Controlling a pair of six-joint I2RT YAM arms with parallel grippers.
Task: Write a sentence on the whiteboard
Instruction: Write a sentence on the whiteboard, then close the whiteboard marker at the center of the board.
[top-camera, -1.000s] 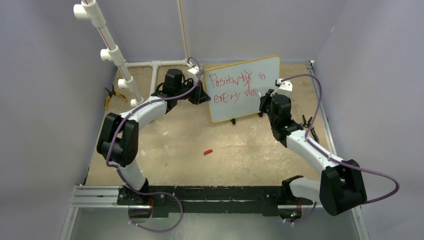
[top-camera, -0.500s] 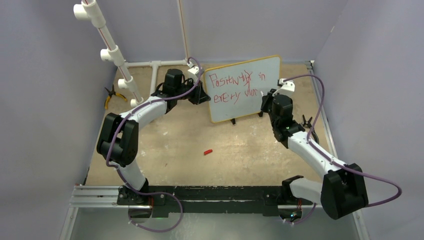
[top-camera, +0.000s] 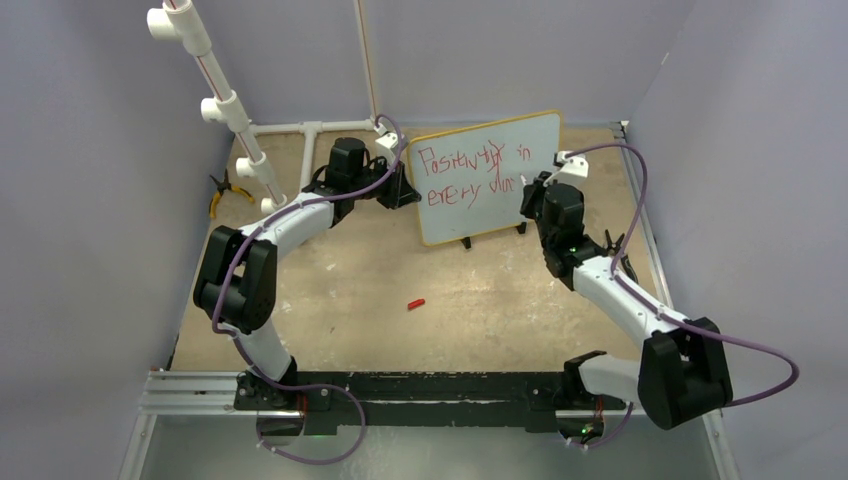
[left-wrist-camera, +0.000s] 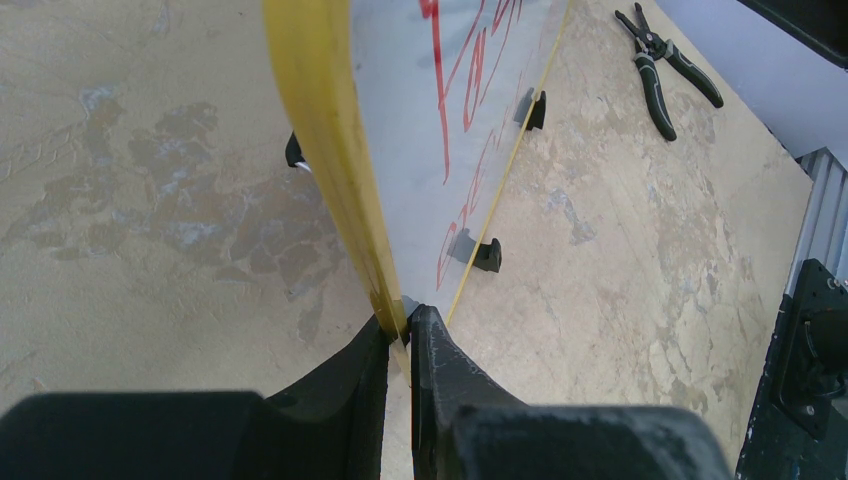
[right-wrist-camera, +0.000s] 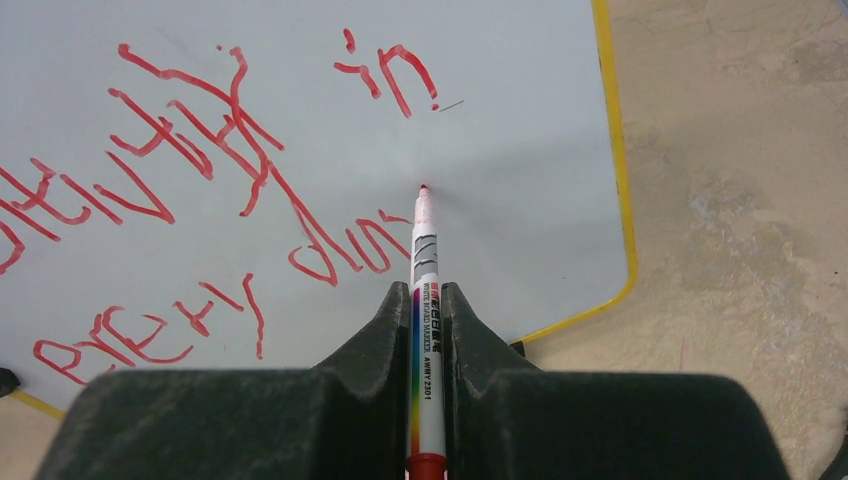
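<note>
Whiteboard (top-camera: 488, 178) stands tilted back on the worktop (top-camera: 400, 270), upper centre of the overhead frame. Left end effector (left-wrist-camera: 400, 325) is clamped on its yellow edge. Right end effector (right-wrist-camera: 428, 300) grips a marker (right-wrist-camera: 424, 240) (tip at the board face), just right of the red sentence (top-camera: 468, 172), lower line.

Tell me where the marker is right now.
Right wrist view: the marker is clamped in the right gripper, red tip near the whiteboard's right part, just beyond the sentence's lower line.

Behind the matte black jaws, the left arm (top-camera: 300, 215) and right arm (top-camera: 615, 290) show white links, black joints, purple cables (top-camera: 643, 195).
</note>
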